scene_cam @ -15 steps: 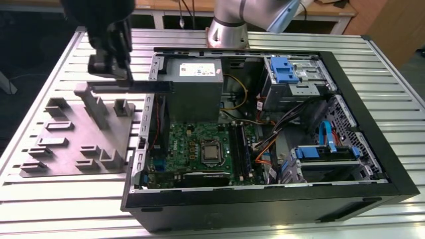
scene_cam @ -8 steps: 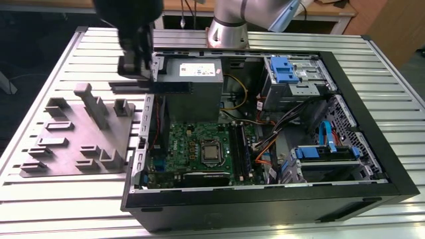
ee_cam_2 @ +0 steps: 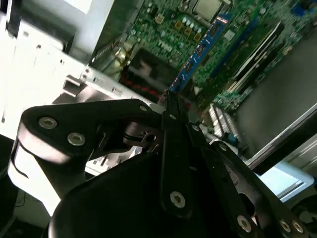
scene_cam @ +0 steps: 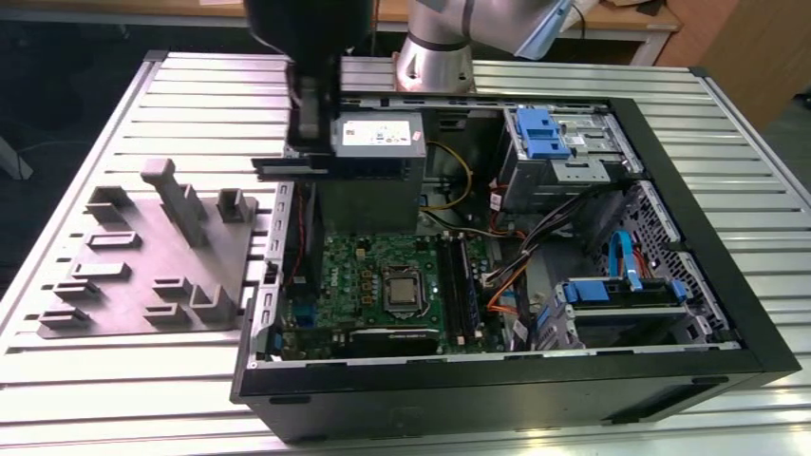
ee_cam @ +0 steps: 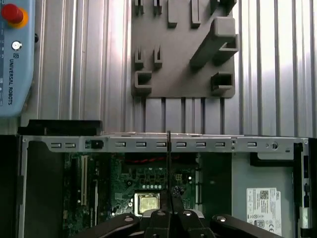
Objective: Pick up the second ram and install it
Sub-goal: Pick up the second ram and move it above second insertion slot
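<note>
Claw: the gripper (ee_cam: 169, 204) has its 2 fingers clamped together on the second ram (ee_cam: 169, 161).
Ram in the first wrist view: seen edge-on as a thin dark line running out from the fingertips. Its far end lies over the slotted top rail (ee_cam: 208, 144) of the case.
Ram in the second wrist view: a bluish strip with small chips, reaching from the fingertips out over the green motherboard (ee_cam_2: 237, 54).
Ram in the exterior view: a dark bar held level under the claw, above the case wall (scene_cam: 269, 285) on the exterior view's left.
Near edge: the power supply (scene_cam: 378, 141) sits just beside the claw on the exterior view's right.
Outside the case: the grey fixture plate (scene_cam: 140, 275) lies on the slatted table (scene_cam: 114, 380), near the ram's outer end.
Open room: the motherboard around the processor socket (scene_cam: 403, 290) lies uncovered.
Crowded side: orange cables (scene_cam: 507, 285) and blue drive cages (scene_cam: 548, 128) fill the exterior view's right of the case.
</note>
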Robot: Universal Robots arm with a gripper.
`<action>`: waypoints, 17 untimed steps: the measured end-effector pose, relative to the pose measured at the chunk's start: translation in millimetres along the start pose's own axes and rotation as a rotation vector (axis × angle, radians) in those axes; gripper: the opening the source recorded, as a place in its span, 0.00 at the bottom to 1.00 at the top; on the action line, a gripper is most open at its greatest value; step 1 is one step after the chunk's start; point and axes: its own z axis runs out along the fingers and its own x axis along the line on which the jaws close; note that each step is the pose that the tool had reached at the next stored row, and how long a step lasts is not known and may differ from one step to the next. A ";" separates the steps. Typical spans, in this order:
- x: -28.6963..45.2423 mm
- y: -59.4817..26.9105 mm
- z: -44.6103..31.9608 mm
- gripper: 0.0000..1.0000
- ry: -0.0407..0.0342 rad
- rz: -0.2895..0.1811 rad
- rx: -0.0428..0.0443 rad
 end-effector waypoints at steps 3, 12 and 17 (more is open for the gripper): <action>-0.1 -13.7 -0.1 0.12 -0.0001 0.000 -0.0005; -0.1 -52.2 -0.8 0.12 0.0000 0.000 -0.0020; -0.2 -68.1 -1.2 0.12 0.0000 0.000 -0.0026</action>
